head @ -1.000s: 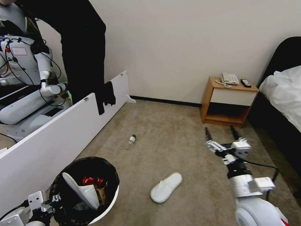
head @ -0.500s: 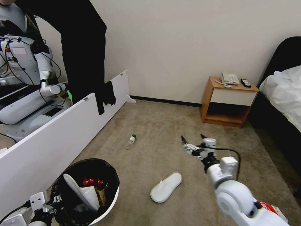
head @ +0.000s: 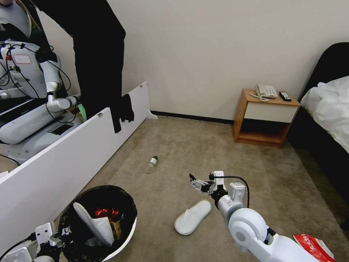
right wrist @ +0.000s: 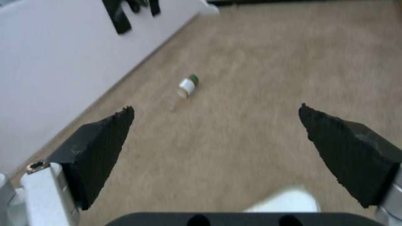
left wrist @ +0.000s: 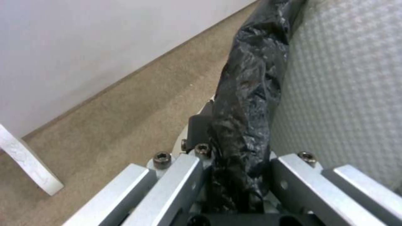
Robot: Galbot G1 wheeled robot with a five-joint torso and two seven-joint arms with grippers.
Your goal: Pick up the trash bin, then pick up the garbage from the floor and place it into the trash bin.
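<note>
Hovering wide-fingered above the flat white fabric slipper, the right gripper is needing a square descent while the left gripper is pinching the round white black-bagged trash bin.

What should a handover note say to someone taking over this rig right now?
Left gripper: shut on the trash bin, clamping its black-bagged rim at the robot's lower left.
Right gripper: open, empty, above the carpet just beyond the white slipper.
Done: one slipper, red wrappers and brown paper already sit in the bin.
Left: the white slipper, the green-capped bottle farther out near the white board, and a red packet by the robot's right side, all on the floor.
</note>
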